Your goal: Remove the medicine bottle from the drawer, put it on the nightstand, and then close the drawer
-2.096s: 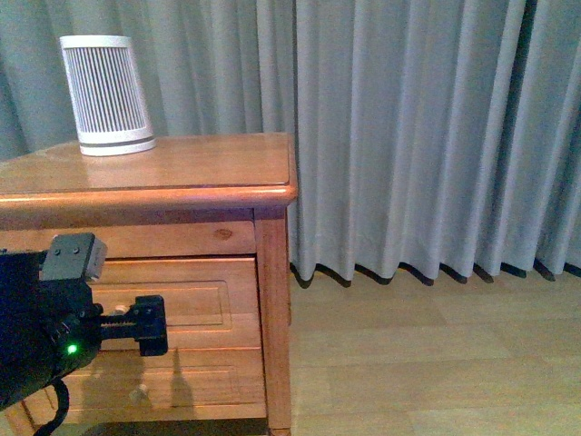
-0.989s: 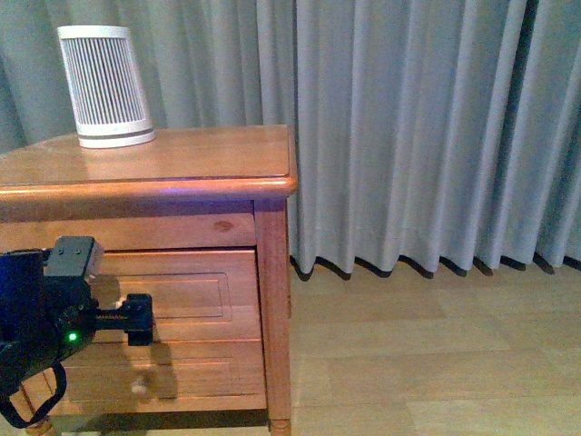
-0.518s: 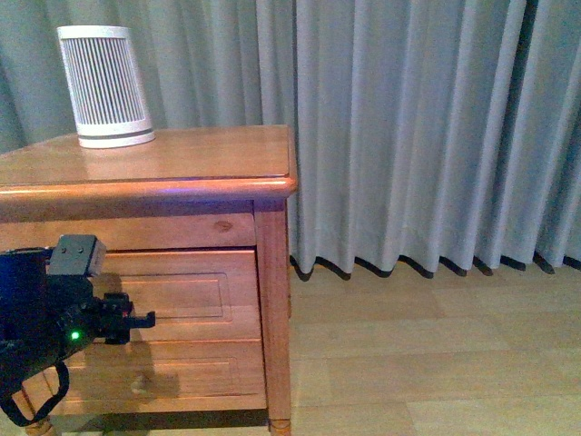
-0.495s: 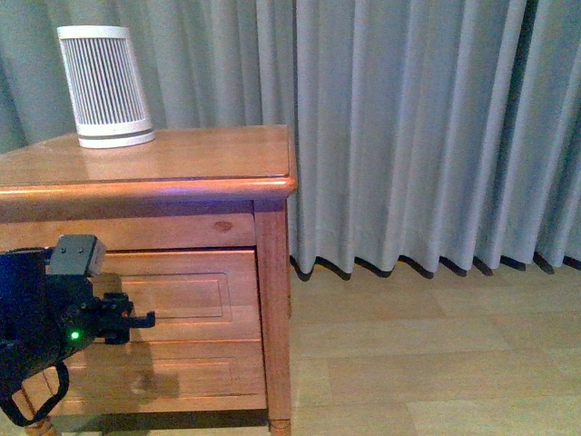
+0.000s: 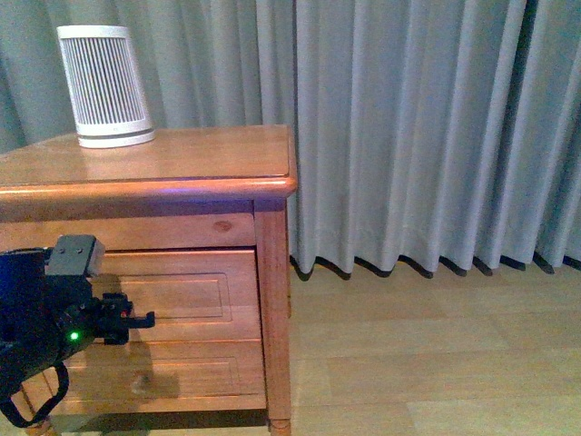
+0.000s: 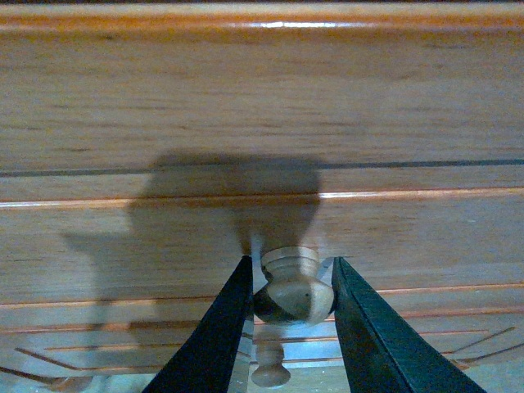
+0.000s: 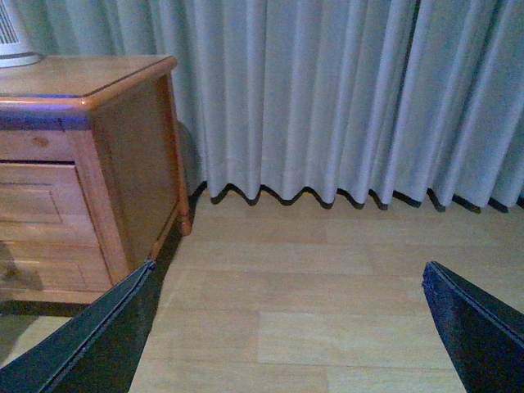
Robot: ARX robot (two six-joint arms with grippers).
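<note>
The nightstand (image 5: 182,159) stands at the left, and its upper drawer (image 5: 182,295) looks about flush with the frame. My left gripper (image 5: 136,318) is pressed up to that drawer front. In the left wrist view the gripper (image 6: 292,288) is shut on the small round wooden drawer knob (image 6: 292,293), one dark finger on each side. The drawer front (image 6: 246,229) fills that view. The medicine bottle is out of view. My right gripper (image 7: 286,327) hangs open over bare floor, to the right of the nightstand (image 7: 123,139), holding nothing.
A large white ribbed cylinder (image 5: 104,86) stands at the back left of the nightstand top. The lower drawer's knob (image 6: 270,372) sits below the held one. Grey curtains (image 5: 408,136) hang behind, and pale wood floor (image 5: 436,363) spreads to the right.
Over two seconds the left gripper moved in to the drawer front and its fingers drew together on the knob. Nothing has visibly moved in the last half second.
</note>
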